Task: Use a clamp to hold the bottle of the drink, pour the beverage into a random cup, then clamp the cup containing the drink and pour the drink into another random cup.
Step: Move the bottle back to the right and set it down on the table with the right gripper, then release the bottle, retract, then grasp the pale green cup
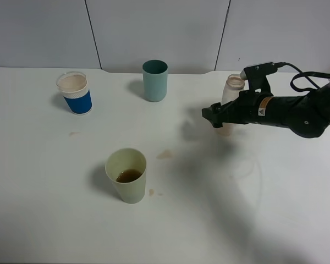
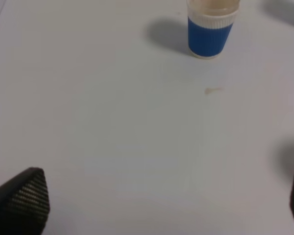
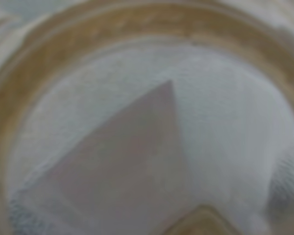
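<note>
1. The right gripper (image 1: 212,116) reaches in from the right at the level of the lower body of the bottle (image 1: 232,87). Its black fingers lie right against the bottle or in front of it. I cannot tell whether they are clamped on it or loose.
2. The right wrist camera is so close that the bottle (image 3: 147,117) fills its picture as a blurred, pale, translucent wall with a brownish rim.
3. The bottle stands upright on the white table (image 1: 44,220), right of centre and towards the far side.
4. The left gripper (image 2: 161,203) hangs over bare table with its two fingertips spread wide apart and nothing between them.
5. Beyond it stands the blue-sleeved cup (image 2: 210,30), with a small brown spot (image 2: 214,90) on the table just short of it.
6. From above, that blue-sleeved cup (image 1: 75,93) sits far left and the teal cup (image 1: 154,80) stands far centre.
7. The pale green cup (image 1: 126,176) is nearer, left of centre, with brown drink in its bottom.
8. A brown smear (image 1: 165,155) lies just right of the green cup.
</note>
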Robot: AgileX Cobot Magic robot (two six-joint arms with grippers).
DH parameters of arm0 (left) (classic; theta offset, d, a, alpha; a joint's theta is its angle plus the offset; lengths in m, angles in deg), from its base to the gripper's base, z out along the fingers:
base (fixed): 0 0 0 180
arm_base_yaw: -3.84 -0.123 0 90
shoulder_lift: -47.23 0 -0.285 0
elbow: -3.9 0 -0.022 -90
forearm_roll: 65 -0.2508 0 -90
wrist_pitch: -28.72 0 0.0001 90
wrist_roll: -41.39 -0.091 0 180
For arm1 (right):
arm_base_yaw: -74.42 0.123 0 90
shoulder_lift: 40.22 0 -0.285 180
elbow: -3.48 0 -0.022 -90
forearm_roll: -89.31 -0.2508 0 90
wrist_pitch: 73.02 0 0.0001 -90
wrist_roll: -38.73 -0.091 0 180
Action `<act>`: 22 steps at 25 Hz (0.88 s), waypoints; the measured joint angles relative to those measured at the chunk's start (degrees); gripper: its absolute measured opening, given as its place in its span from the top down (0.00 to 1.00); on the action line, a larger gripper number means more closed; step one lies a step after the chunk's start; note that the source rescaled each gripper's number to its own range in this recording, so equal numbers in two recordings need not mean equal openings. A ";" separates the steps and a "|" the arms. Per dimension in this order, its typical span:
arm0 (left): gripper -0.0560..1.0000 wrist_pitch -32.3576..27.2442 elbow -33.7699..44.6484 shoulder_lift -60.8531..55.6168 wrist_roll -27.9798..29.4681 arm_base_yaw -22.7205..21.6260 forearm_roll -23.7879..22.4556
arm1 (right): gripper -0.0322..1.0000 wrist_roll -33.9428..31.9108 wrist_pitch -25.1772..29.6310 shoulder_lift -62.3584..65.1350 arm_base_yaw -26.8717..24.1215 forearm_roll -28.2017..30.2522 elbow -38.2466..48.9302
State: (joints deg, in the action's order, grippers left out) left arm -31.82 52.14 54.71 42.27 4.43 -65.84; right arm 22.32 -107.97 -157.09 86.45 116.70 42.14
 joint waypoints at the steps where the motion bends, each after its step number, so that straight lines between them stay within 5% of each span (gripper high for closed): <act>1: 0.00 0.00 0.00 0.00 0.00 0.00 0.00 | 0.10 0.00 0.00 0.00 0.20 -0.11 0.00; 13: 0.00 0.00 0.00 0.00 0.00 0.00 0.00 | 0.10 0.00 1.97 2.39 1.12 -0.96 0.00; 22: 0.00 0.00 0.00 0.00 0.00 0.00 0.00 | 0.10 -1.48 9.25 2.49 1.25 -0.96 0.00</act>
State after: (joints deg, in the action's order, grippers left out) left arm -31.82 52.14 54.71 42.27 4.43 -65.84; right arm 20.84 -98.72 -154.60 87.70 115.74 42.14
